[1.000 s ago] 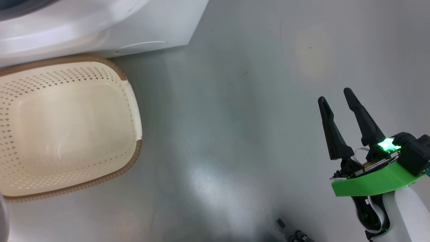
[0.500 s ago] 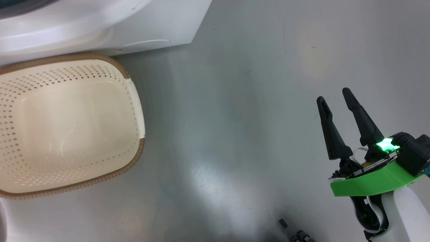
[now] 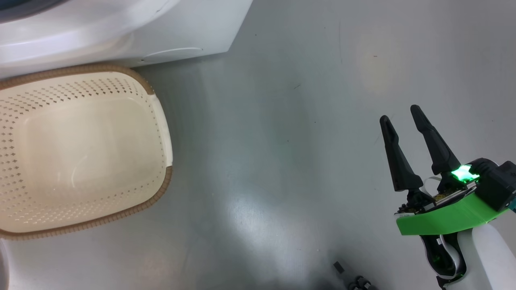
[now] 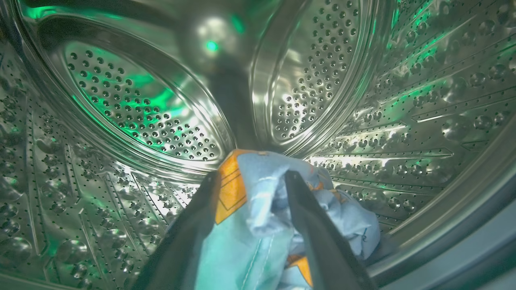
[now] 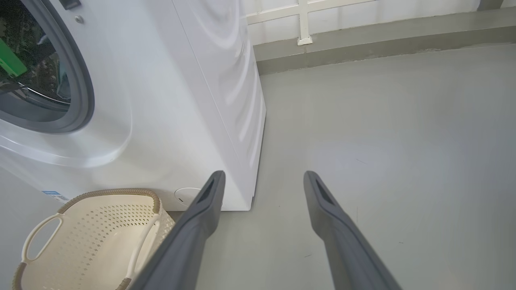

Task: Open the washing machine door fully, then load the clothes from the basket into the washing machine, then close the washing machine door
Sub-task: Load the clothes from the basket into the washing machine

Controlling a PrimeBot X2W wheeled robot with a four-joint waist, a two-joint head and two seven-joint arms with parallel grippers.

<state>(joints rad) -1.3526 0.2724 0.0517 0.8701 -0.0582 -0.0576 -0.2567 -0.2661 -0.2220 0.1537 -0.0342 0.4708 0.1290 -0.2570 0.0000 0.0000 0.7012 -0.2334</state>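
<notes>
Inside the washing machine's steel drum, the left gripper stands with its two dark fingers spread wide. The clothes, pale blue fabric with orange motifs, sit bunched between the fingers and rest low in the drum near its front lip. The left wrist view gives this close look at the perforated wall, lit with green reflections.

From above, the head view takes in the cream basket on the grey floor. Its brown rim sits just beside the foot of the white washing machine, and its bare bottom is in plain sight. The right gripper hangs well apart from the basket at the lower right, its fingers wide apart with nothing between them, above a green wrist cover.

The right wrist view adds the side-on picture: the machine's round opening, ringed by a grey gasket, a green piece within that opening, a small blue label low on the front panel, and one of the basket's looped handles.
</notes>
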